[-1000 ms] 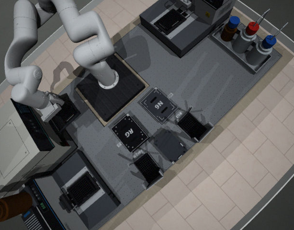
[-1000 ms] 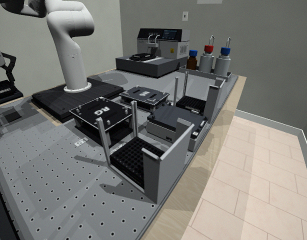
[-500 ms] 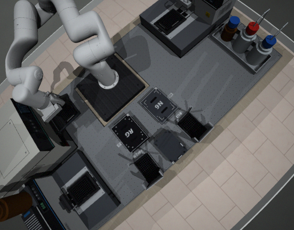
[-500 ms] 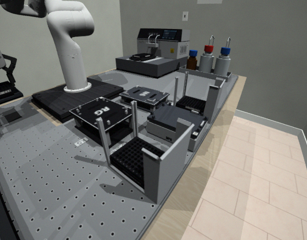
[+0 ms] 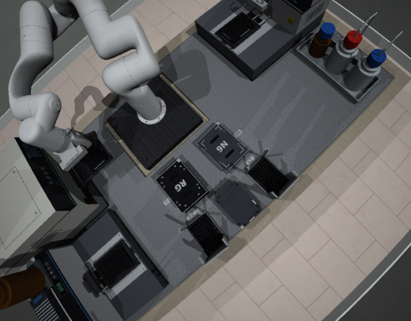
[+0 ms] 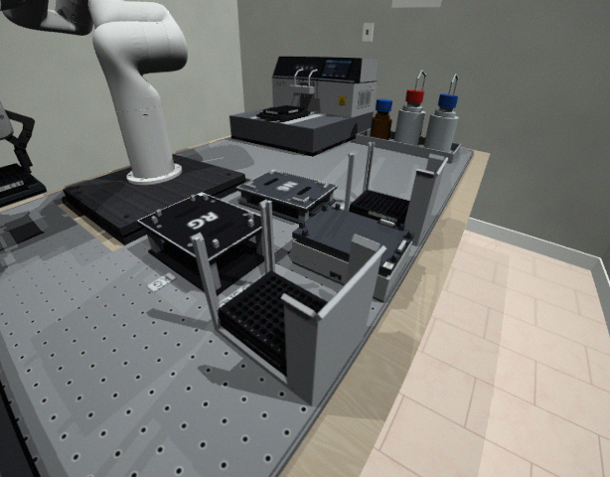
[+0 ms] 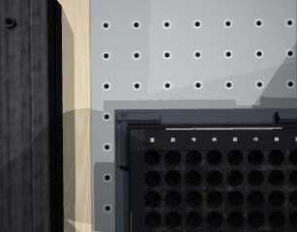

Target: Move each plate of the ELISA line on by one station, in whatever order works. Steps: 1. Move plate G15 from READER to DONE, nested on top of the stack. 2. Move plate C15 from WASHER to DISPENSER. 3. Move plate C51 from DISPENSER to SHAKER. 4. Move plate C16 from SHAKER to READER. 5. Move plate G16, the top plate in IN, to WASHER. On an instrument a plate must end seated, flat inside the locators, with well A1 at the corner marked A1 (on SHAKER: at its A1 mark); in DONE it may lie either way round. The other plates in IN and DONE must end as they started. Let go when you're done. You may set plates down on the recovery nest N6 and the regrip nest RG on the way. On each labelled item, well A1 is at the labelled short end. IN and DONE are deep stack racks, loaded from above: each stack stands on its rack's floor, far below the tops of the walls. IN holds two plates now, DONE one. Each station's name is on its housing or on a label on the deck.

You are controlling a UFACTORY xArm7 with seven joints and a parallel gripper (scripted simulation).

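My gripper (image 5: 80,154) (image 6: 8,134) is at the far left of the deck, down at the READER (image 5: 19,193) tray. It is shut on a black well plate (image 5: 96,157) (image 6: 7,179) (image 7: 216,184) that lies level there; its label is too small to read. The fingers are out of sight in the wrist view. The SHAKER (image 5: 237,202) (image 6: 341,231) top bears no plate. One plate (image 5: 237,29) (image 6: 282,112) sits on the washer at the back. Another plate (image 5: 116,264) sits on the dispenser at the front left.
Two deep stack racks flank the shaker, each with a plate showing at the bottom: one rack (image 5: 205,235) (image 6: 258,313) and the other rack (image 5: 268,176) (image 6: 380,205). Nests N6 (image 5: 221,146) (image 6: 287,187) and RG (image 5: 181,185) (image 6: 203,222) carry no plate. Bottles (image 5: 351,51) stand at the back right.
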